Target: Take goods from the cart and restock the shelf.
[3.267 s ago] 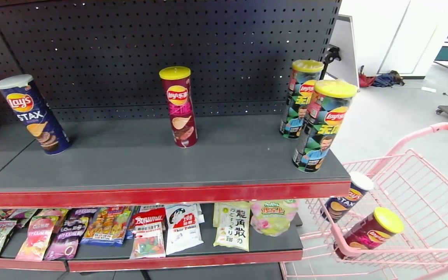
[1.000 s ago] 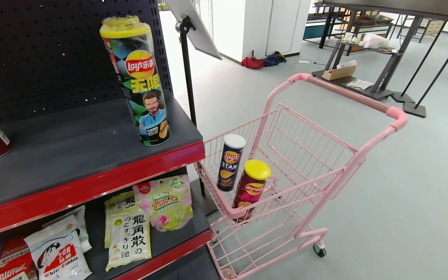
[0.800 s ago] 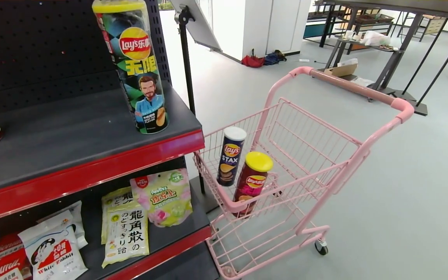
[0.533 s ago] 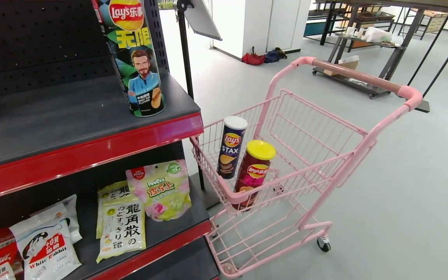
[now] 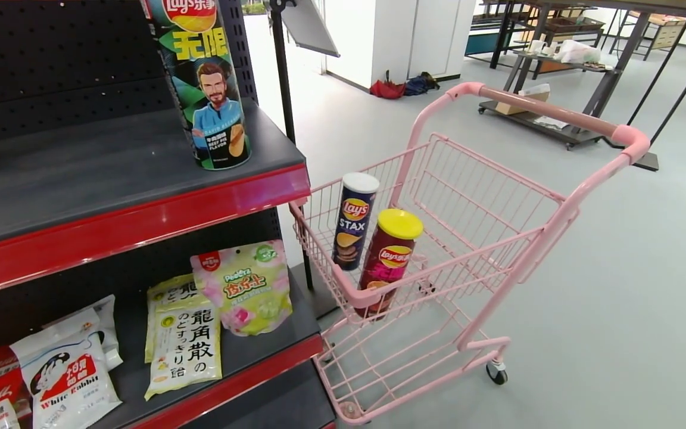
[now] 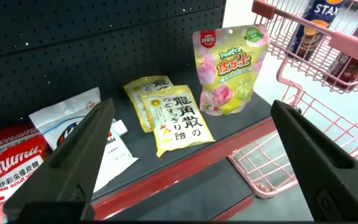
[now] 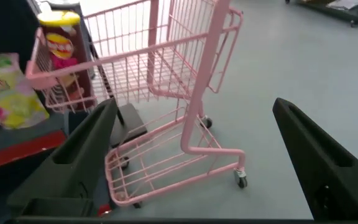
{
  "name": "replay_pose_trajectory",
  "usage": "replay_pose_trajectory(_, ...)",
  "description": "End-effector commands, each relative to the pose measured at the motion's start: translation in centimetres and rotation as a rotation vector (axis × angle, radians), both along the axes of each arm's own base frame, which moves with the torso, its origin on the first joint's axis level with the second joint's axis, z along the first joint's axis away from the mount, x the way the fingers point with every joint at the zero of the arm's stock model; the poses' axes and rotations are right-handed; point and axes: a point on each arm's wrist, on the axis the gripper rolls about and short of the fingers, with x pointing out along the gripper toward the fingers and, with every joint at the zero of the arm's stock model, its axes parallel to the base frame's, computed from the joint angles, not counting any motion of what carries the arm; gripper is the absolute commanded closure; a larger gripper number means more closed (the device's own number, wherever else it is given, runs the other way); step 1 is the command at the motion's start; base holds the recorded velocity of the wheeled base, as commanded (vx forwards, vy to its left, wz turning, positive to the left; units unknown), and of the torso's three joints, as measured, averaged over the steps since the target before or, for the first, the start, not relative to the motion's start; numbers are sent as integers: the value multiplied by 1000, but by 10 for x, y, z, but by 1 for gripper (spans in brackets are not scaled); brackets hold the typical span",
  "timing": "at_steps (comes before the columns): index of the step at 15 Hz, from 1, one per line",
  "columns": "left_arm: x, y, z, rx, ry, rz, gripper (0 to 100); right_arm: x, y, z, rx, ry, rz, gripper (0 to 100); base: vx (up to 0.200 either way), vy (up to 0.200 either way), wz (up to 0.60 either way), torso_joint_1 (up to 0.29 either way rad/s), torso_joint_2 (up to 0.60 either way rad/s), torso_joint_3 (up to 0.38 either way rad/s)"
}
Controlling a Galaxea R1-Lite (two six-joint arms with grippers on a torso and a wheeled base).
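Cart [image 5: 548,113] holds a blue can [image 5: 354,221] and maroon can [image 5: 388,262], well apart from both wide-open, empty jaws.

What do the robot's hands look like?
They look like matching pincers. The left gripper and the right gripper each have two plain black fingers. These are long and flat-sided with a dull, matte finish, and they get narrower toward blunt tips.

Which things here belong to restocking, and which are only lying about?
Job: pink wire cart; dark blue chip can with white lid; maroon chip can with yellow lid; grey shelf with red edge.
Lying about: pink-green snack pouch; yellow packets; red and blue bundle on floor.
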Motion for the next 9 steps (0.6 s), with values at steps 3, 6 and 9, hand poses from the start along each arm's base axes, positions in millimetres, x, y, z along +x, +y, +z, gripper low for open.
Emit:
replay_pose_trajectory(3,0,0,0,1,0,0,0,154,34,84,84,288,363,0,0,0,0,0,0,0)
replay_pose_trajectory(6,0,0,0,2,0,0,0,207,59,51,71,358,483,0,0,0,0,0,0,0)
replay_pose_trajectory(9,0,0,0,1,0,0,0,230,73,37,62,429,522,0,0,0,0,0,0,0)
